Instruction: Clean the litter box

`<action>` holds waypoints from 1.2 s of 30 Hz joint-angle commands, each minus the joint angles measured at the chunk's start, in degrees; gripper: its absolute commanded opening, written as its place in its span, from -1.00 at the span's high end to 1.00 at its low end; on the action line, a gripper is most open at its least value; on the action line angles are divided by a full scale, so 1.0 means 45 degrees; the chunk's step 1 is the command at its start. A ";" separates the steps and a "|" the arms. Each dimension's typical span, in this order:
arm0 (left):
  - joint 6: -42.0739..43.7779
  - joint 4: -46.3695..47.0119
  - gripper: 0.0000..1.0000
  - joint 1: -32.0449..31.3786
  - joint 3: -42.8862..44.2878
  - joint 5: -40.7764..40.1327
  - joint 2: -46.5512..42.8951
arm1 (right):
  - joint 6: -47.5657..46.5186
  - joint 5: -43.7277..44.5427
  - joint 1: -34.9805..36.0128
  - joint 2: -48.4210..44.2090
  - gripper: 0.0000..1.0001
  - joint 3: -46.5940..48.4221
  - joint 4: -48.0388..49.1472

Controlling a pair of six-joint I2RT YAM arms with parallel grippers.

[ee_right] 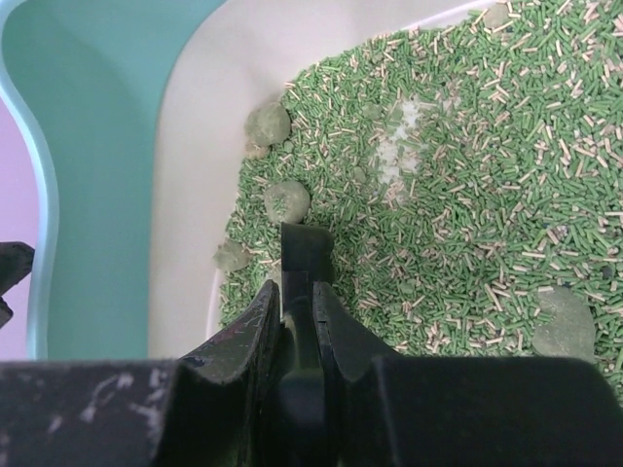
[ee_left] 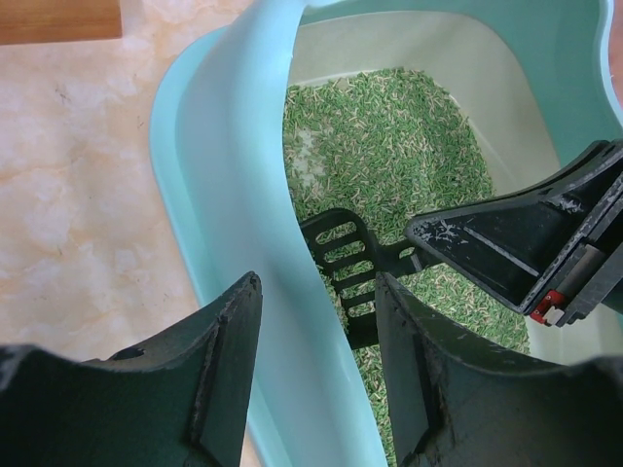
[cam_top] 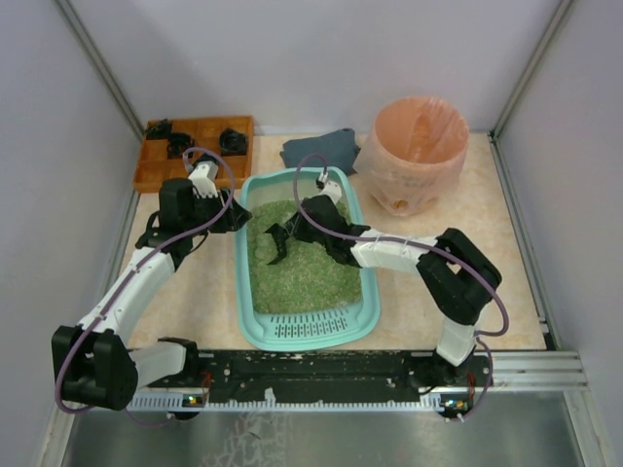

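We see the beige counter [cam_top: 209, 292] carrying everything

Litter box [cam_top: 362, 292] sits mid-counter between the two arms, long side running front to back, slotted grille [cam_top: 310, 328] at the near end, green litter [cam_top: 304, 272] spread over its floor, one pale patch where the litter thins out

Round bin [cam_top: 414, 185] lined with a pink bag stands at the back right, near the box's far right corner but apart from it

Wooden tray [cam_top: 156, 173] with black pieces [cam_top: 232, 141] sits at the back left; a dark grey cloth [cam_top: 321, 151] lies between tray and bin, just behind the box

Left gripper [cam_top: 237, 209] straddles the box's left wall near the far end, one finger outside, one inside, not pinching the wall

Right gripper [ee_right: 295, 292] reaches in over the litter, jaws pressed together on the thin handle of a black slotted scoop [ee_left: 341, 255]; the scoop's head is down at the litter near the left wall

Several rounded green clumps [ee_right: 268, 125] lie in the litter along the wall edge ahead of the right gripper, and one more sits off to the side
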 commanded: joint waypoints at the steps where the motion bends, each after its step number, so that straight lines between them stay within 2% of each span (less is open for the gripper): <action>1: 0.0050 0.0143 -0.12 0.0068 -0.0107 -0.0017 -0.0087 | 0.0172 -0.1048 0.0612 -0.0346 1.00 -0.1035 0.1057; 11: 0.0042 0.0160 -0.12 0.0069 -0.0107 0.0027 -0.0068 | 0.0081 -0.0653 0.0466 -0.2274 1.00 -0.3067 0.4355; 22: 0.0046 0.0162 -0.12 0.0068 -0.0107 0.0003 -0.0056 | 0.0357 0.0456 0.0371 -0.3503 1.00 -0.4217 0.5054; 36: 0.0029 0.0162 -0.12 0.0069 -0.0087 0.0060 -0.0006 | 0.1573 0.0256 -0.0198 -0.4233 1.00 -0.5379 0.5981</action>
